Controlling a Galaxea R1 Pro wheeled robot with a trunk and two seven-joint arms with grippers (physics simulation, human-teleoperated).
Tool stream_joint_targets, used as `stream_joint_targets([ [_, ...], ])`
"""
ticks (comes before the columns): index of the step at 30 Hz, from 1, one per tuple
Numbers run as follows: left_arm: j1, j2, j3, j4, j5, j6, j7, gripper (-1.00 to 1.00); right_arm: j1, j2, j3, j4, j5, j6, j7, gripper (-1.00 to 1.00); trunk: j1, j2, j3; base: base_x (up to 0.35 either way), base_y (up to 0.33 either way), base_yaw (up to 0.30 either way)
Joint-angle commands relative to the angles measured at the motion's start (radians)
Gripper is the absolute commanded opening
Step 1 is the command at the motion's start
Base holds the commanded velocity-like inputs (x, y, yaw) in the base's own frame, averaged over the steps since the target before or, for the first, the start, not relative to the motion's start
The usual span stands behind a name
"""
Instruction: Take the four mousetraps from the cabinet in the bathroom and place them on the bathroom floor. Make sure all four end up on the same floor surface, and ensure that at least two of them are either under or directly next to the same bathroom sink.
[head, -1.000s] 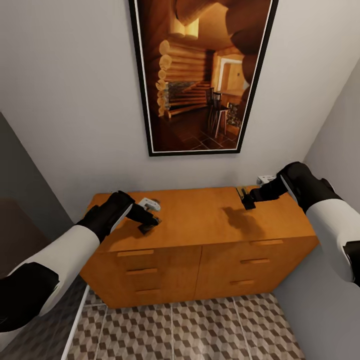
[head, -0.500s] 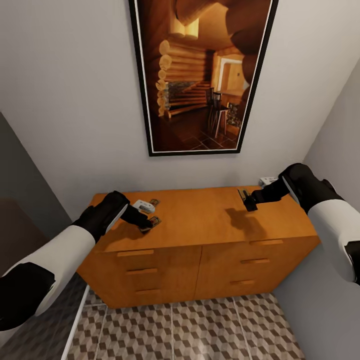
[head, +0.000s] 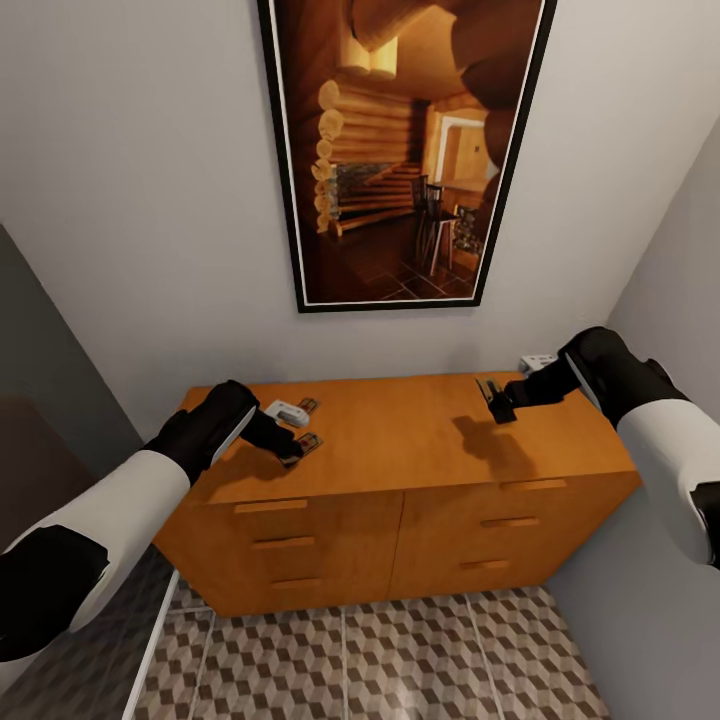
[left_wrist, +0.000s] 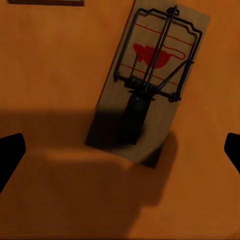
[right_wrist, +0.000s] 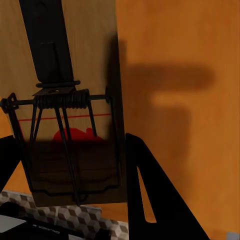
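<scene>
The orange-brown cabinet (head: 400, 445) stands against the wall. On its top left lies one mousetrap (head: 308, 443), and my left gripper (head: 288, 442) hovers open right beside it. In the left wrist view that mousetrap (left_wrist: 150, 85) lies flat between the wide-apart fingertips (left_wrist: 11, 152) of the left gripper (left_wrist: 120, 152). A second mousetrap (head: 309, 404) lies just behind the first. My right gripper (head: 497, 402) is shut on another mousetrap (head: 488, 388), held above the cabinet's right end. The right wrist view shows this mousetrap (right_wrist: 70, 100) clamped in the right gripper (right_wrist: 70, 160). The cube-patterned bathroom floor (head: 400, 650) lies below.
A large framed picture (head: 400, 150) hangs on the wall above the cabinet. A grey wall (head: 660, 560) closes in on the right and a dark panel (head: 50, 400) on the left. Drawer fronts (head: 290, 545) face me.
My left gripper drew back slightly to the left, uncovering the two traps on the cabinet top. The right gripper stayed at about the same height with its trap.
</scene>
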Motion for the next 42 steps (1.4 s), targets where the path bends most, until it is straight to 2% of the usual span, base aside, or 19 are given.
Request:
stream_joint_targets([
  [1,-0.001,0.001,-0.006,-0.001,0.005,0.01,0.001,1.0,-0.001,-0.001,0.004,-0.001,0.007,0.002,0.008,-1.0,0.0,-0.001,-0.002,0.0,0.0,0.0],
  [9,-0.001,0.002,-0.007,-0.003,0.005,0.026,0.004,1.0,-0.001,-0.014,0.004,0.022,0.005,0.002,0.007,-1.0,0.0,-0.001,-0.002,0.0,0.0,0.0],
  [20,-0.001,0.001,-0.007,-0.048,-0.002,0.026,0.005,1.0,-0.001,-0.018,0.004,0.029,0.006,0.002,0.005,-1.0,0.042,-0.078,-0.036,0.0,0.0,0.0],
  [22,-0.001,0.001,-0.007,-0.051,-0.015,0.026,0.005,1.0,-0.001,-0.018,0.004,0.029,0.006,0.002,0.004,-1.0,0.05,-0.092,-0.042,0.0,0.0,0.0],
  [28,-0.001,0.001,-0.007,-0.065,-0.075,0.026,0.002,1.0,-0.001,-0.017,0.004,0.029,0.006,0.002,0.004,-1.0,0.05,-0.092,-0.042,0.0,0.0,0.0],
  [31,-0.001,0.0,-0.007,-0.07,-0.098,0.027,0.0,1.0,-0.001,-0.017,0.005,0.029,0.006,0.002,0.004,-1.0,0.062,-0.113,-0.052,0.0,0.0,0.0],
  [42,-0.001,-0.002,-0.009,-0.072,-0.118,0.027,0.001,1.0,-0.001,-0.016,0.006,0.029,0.006,0.002,0.005,-1.0,0.104,-0.19,-0.086,0.0,0.0,0.0],
])
